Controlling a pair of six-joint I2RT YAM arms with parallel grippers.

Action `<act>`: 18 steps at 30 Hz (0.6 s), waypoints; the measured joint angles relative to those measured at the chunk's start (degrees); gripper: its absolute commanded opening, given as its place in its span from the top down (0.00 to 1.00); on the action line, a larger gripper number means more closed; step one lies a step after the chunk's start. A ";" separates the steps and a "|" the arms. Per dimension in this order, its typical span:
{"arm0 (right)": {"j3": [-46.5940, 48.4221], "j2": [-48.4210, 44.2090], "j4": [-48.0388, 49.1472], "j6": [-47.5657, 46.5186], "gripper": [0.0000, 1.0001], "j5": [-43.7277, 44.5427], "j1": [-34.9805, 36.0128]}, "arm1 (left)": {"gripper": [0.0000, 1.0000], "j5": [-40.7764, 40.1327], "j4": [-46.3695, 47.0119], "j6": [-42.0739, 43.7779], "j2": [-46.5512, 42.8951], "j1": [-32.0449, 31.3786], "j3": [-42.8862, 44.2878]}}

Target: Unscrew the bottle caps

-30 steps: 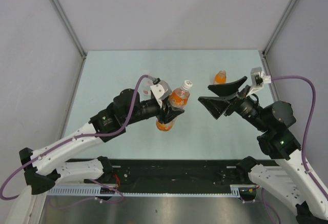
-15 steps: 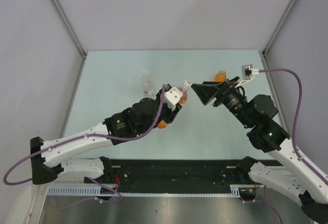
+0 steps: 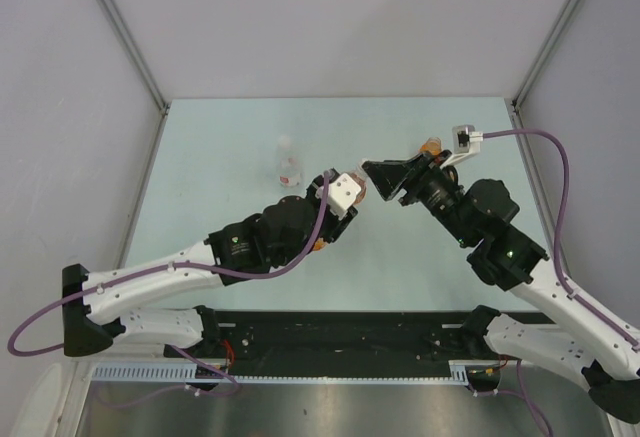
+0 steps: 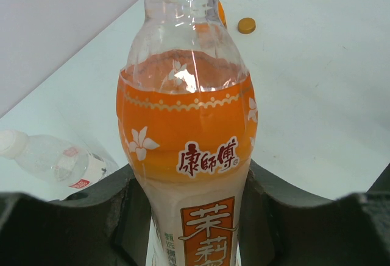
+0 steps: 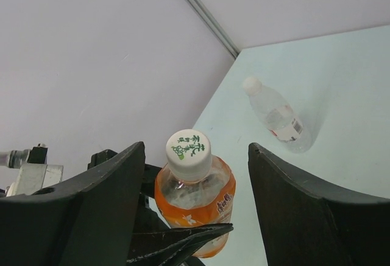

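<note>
White cap (image 5: 189, 154) on the orange-drink bottle (image 4: 186, 156) sits right between the spread jaws of the right gripper (image 5: 196, 149), low in the centre of the right wrist view. Its 2 fingers (image 5: 91, 217) stand wide apart, with a clear gap on each side of the cap, and touch nothing. That width looks chosen so they can slide over the cap before closing.

The left gripper (image 4: 189, 223) is clamped on the bottle's lower body, with 1 dark finger pressed to each side at the bottom of the left wrist view. It seems to hold the bottle off the table (image 3: 220, 137), neck tilted toward the right arm. That grip looks meant to stop the body turning while the other arm twists. In the top view both grippers meet just right of centre.

Further out, the clear bottle (image 3: 288, 165) lies to the upper left of them, well apart, with its own cap (image 5: 251, 85) on. A squat orange bottle (image 3: 432, 145) shows just behind the right gripper. At the top of the left wrist view, 1 loose orange cap (image 4: 247, 25) lies on the table, so that bottle is probably already open.
</note>
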 measured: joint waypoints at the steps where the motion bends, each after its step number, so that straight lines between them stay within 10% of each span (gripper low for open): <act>1: 0.00 0.13 0.31 0.00 0.30 0.07 0.02 | 1.00 -0.02 -0.02 0.00 0.02 -0.02 0.00; 18: 0.00 2.78 1.73 0.00 0.49 -0.81 0.07 | 1.00 -0.33 0.02 0.46 0.48 -0.72 0.00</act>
